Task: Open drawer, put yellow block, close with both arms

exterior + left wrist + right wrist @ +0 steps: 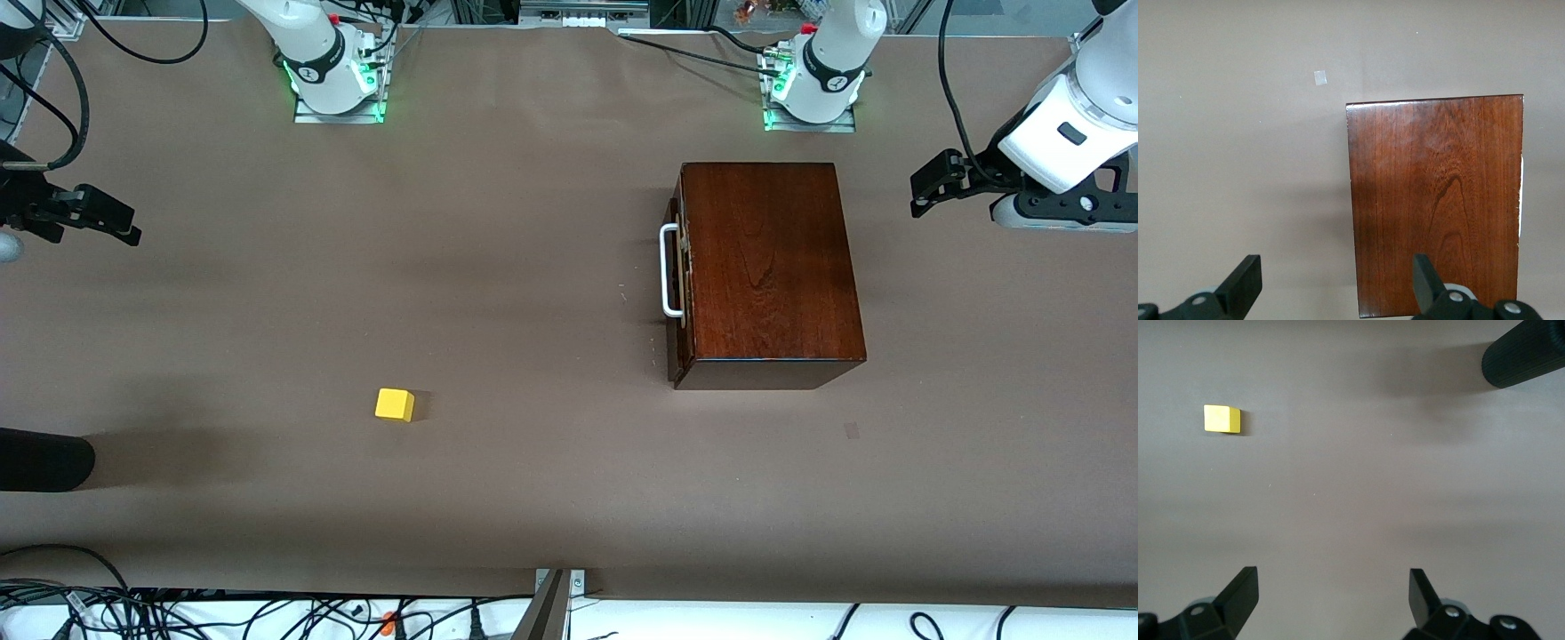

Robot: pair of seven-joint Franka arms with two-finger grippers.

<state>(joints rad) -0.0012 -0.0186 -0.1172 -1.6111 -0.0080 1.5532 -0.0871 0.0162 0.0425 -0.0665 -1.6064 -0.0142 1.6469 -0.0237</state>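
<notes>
Drawer (677,271) shut; yellow block (394,404) on brown table (533,489); both claws wide.

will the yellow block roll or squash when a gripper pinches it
Probably neither. The yellow block is a cube with flat faces resting flat on the table, so it should slide rather than roll. Its crisp edges suggest it is rigid. Being small, it is likely light and could skid if nudged off-centre.
</notes>
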